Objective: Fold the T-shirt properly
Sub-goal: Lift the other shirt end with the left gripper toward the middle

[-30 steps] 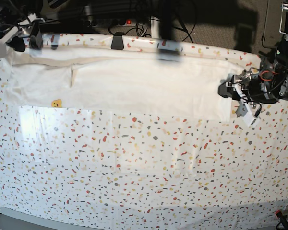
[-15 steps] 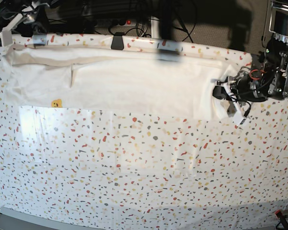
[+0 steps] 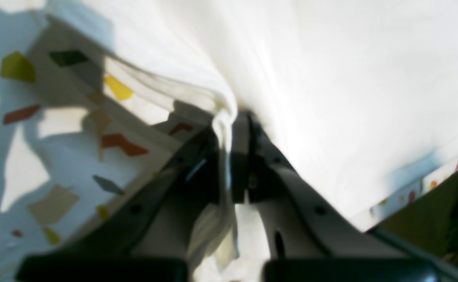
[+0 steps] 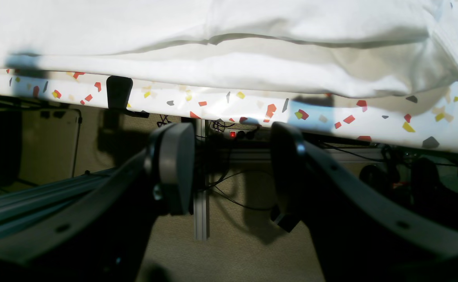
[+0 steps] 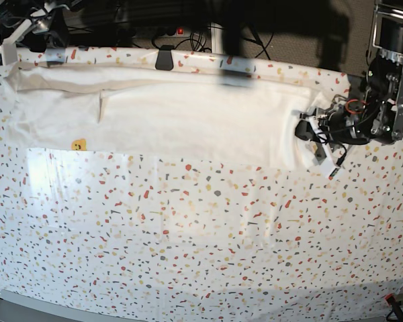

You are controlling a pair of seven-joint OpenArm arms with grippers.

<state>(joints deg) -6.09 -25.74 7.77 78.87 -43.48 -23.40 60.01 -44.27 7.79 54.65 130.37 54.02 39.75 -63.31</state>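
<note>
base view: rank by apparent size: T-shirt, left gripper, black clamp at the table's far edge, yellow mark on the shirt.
1. T-shirt, spread along the table's far side
2. left gripper, shut on the shirt's end
3. black clamp
4. yellow mark, smallest

The gripper blends into its arm, so its outline is approximate.

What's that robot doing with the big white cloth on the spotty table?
It's folding a T-shirt, which lies stretched along the far side of the speckled table cover. The left gripper has pinched one end of the shirt shut between its jaws, and the cloth bunches up there; the left wrist view shows fabric squeezed between the fingers. The right gripper is open and holds nothing, hanging off the table's far edge near the shirt's other end.
</note>
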